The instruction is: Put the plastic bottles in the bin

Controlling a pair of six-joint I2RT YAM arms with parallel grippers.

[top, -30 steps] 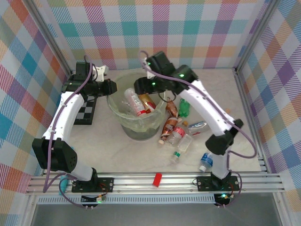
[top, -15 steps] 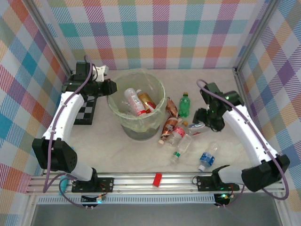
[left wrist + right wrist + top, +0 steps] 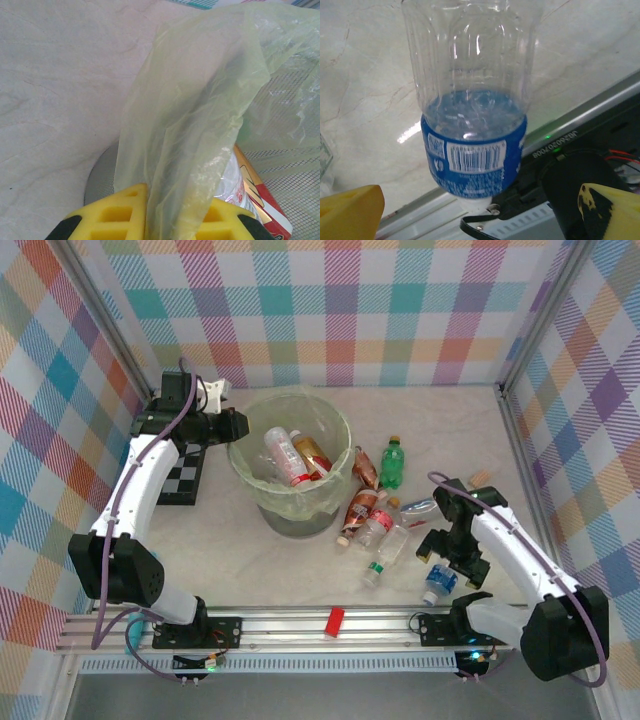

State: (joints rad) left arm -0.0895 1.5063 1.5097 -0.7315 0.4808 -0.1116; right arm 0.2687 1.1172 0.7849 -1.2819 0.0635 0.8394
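Beside the bin's (image 3: 300, 515) left rim, the left claw (image 3: 236, 426) is clenched on a fold of thin, crinkled pale-green liner (image 3: 200, 100), its yellow fingers (image 3: 117, 212) pinching the film. A flat chessboard (image 3: 185, 480) lies under that arm. The bin is a round lined mesh basket holding several bottles (image 3: 283, 455). More lie heaped on the pale marbled table (image 3: 250, 560) just right of it, a green bottle (image 3: 391, 462) at the far end. Near the front rail (image 3: 300, 625), the right claw (image 3: 455, 555) hangs spread wide over a clear, ribbed blue-label bottle (image 3: 472, 125) lying apart from the heap, cap toward the rail. A red block (image 3: 335, 621) rests on the rail.
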